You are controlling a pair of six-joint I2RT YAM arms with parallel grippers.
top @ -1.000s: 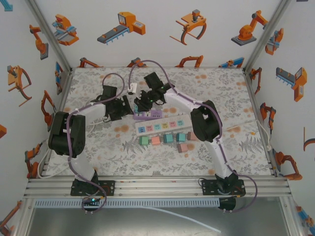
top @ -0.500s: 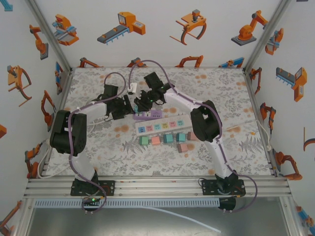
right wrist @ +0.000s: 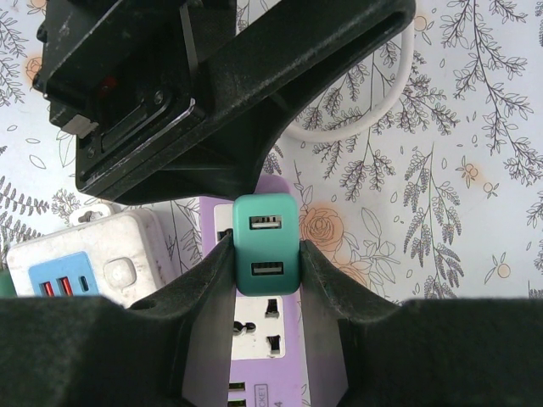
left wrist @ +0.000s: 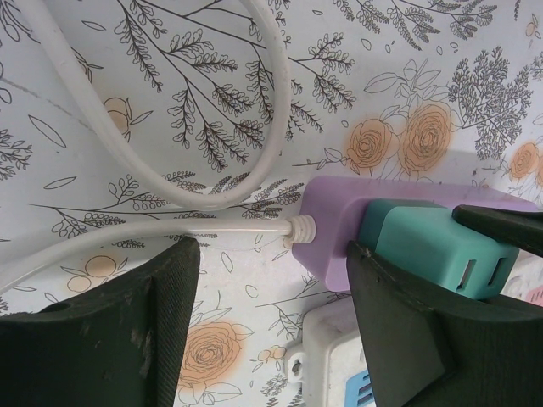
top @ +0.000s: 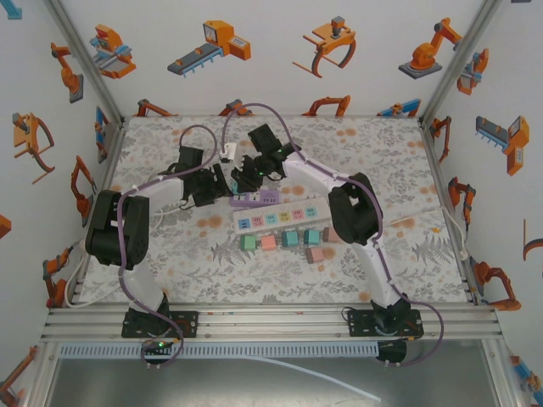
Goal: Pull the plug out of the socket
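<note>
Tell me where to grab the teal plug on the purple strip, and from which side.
Its two flat side walls, from above its USB face: the teal plug stands upright out of the purple strip, leaving those parallel sides free. The right end effector clamps there.

Plastic on a printed cover, at the socket strips.

The plug (right wrist: 265, 242) is teal plastic, smooth, with a soft satin sheen. The socket strip (left wrist: 327, 225) under it is lilac plastic, smooth and matt. The neighbouring power strip (right wrist: 127, 237) is white plastic, faintly glossy. The cable (left wrist: 221, 227) has a smooth white sheath that looks rubbery. The right gripper (right wrist: 265, 259) has fingers (right wrist: 204, 288) of dull black plastic with a slightly grainy surface. The left gripper (left wrist: 271, 288) has fingers (left wrist: 161, 322) of the same plastic, scuffed with pale specks. The table cover (left wrist: 424, 68) is a matt floral print; whether it is cloth or paper cannot be told. The frame rails (top: 254, 318) are ribbed bare metal with a dull shine.
</note>
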